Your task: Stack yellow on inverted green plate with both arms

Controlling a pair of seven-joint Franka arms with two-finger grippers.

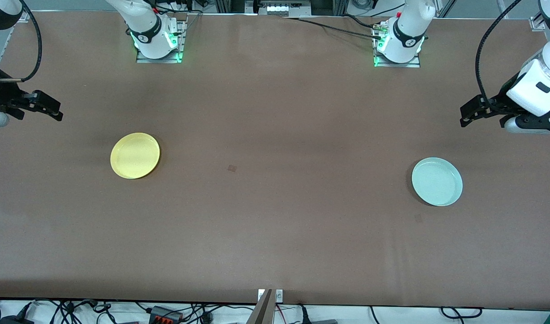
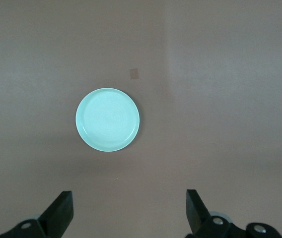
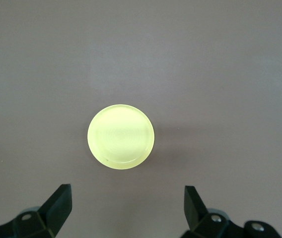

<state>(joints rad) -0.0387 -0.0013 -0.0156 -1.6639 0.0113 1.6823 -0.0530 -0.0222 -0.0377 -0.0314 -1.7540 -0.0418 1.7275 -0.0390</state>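
The yellow plate [image 1: 135,155] lies toward the right arm's end of the table [image 1: 275,225], the green plate [image 1: 437,181] toward the left arm's end, well apart. Wrist views show each plate hollow side up and both grippers spread wide, empty. In the front view the right gripper [image 1: 54,112] and left gripper [image 1: 466,118] hang high at the table's ends, arms partly cut off.
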